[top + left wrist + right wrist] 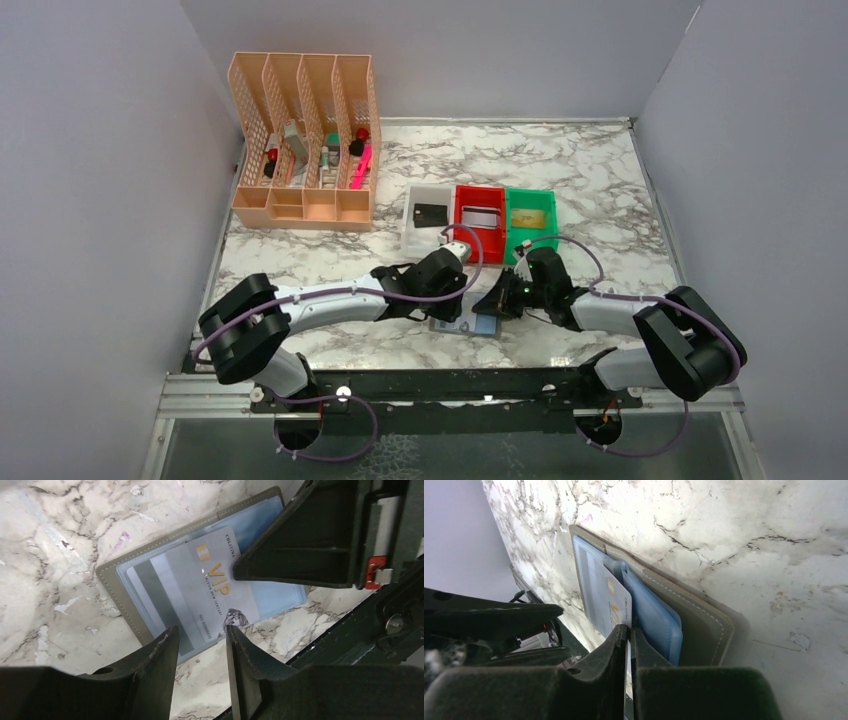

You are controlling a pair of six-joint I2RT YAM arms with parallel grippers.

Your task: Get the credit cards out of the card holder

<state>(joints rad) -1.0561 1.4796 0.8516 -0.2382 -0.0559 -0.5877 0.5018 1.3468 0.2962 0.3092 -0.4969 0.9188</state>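
Left wrist view has the card holder (pixel 109 582) lying open on the marble table (pixel 50 530), just in front of both arms. A silvery-white VIP card (pixel 200 585) sits partly out of its light-blue pocket. The right gripper (pixel 629 630) is pinched down to a thin slit on the card's edge, which runs straight between its fingers in the right wrist view. The left gripper (pixel 200 632) hovers just above the holder's near rim with its jaws partly apart and nothing between them.

Farther back, the white bin (pixel 412 225), red bin (pixel 480 190) and green bin (pixel 530 192) each hold a card.

The card looks light, thin and stiff with a little spring, and its glossy face is probably slippery, so a pinch on the exposed edge, well in from the corner, seems the surest hold. The holder looks soft and very light. It will likely drag along with the card unless its grey rim or bare pocket is pressed to the table. Pulling flat, in line with the pocket, should keep the card from bending or snagging
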